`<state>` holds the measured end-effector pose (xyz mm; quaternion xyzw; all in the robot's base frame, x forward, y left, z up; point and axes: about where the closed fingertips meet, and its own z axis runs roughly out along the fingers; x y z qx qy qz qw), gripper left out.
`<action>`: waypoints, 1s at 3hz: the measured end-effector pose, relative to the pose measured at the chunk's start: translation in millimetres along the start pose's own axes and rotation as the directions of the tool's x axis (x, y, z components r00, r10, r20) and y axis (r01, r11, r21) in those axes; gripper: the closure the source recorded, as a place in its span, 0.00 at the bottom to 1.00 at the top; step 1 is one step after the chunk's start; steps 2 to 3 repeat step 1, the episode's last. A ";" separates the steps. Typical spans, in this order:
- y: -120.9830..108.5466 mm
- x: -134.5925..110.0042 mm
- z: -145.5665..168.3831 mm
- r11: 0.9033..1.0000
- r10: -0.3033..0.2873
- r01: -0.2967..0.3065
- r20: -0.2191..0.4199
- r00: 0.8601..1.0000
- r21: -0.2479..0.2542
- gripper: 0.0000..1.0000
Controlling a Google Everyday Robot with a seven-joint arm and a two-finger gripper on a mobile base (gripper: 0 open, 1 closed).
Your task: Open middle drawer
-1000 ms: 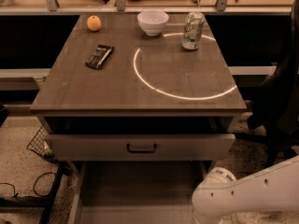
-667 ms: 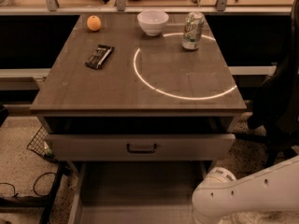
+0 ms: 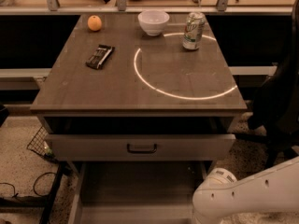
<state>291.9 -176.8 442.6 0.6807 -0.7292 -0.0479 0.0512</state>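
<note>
The cabinet point(image 3: 140, 92) has its top drawer point(image 3: 140, 147), with a dark loop handle, pulled out a little. Below it the middle drawer point(image 3: 140, 188) stands pulled far out toward me. I see its bare grey floor and side walls. Its front lies at the bottom edge of the view and its handle is out of view. A white link of my arm point(image 3: 247, 195) reaches in from the lower right, beside the drawer's right wall. My gripper is not in view.
On the cabinet top are an orange point(image 3: 94, 23), a white bowl point(image 3: 153, 22), a green can point(image 3: 193, 30) and a dark snack bar point(image 3: 100, 56). A black chair point(image 3: 280, 101) stands at the right. A wire basket point(image 3: 39, 143) and cables lie on the floor at the left.
</note>
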 end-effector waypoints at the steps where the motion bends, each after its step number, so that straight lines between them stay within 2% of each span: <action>1: 0.0 0.0 0.0 1.000 0.000 0.000 0.000 1.000 0.000 0.00; 3: 0.0 0.0 0.0 1.000 0.000 0.000 0.000 1.000 0.000 0.00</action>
